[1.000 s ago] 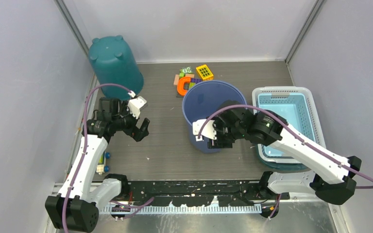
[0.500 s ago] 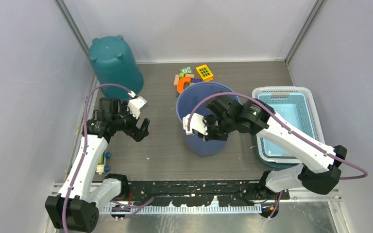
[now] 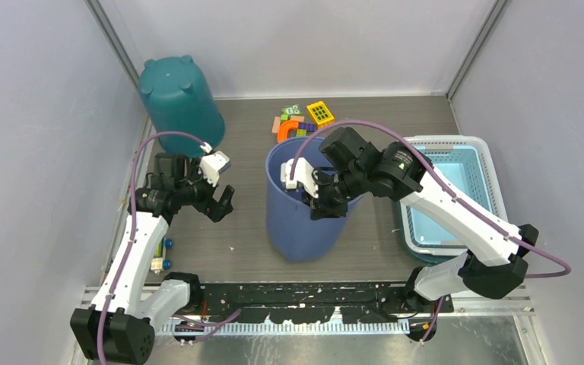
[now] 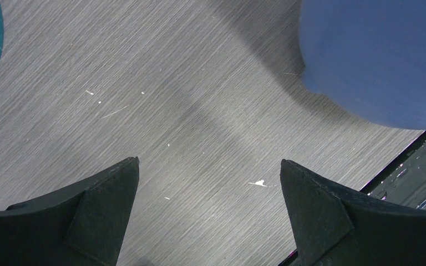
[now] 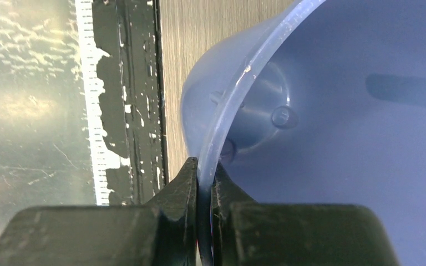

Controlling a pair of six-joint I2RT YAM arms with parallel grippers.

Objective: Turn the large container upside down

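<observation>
Obs: right gripper [image 3: 321, 199] pinched tight on the rim of the blue bucket [image 3: 303, 224]; in the wrist view the thin rim is clamped between both fingers [image 5: 177, 194]. The bucket sits mid-table, tilted, its near outer wall facing up toward the overhead camera. Cannot tell if its base touches the table [image 3: 251, 228]. Left gripper [image 3: 220, 205] hangs left of the bucket, jaws spread wide, nothing between them. Upturned teal container [image 3: 179, 103] at far left. Basket [image 3: 441, 141] at right. Toy blocks [image 3: 304, 118] just beyond the bucket.
</observation>
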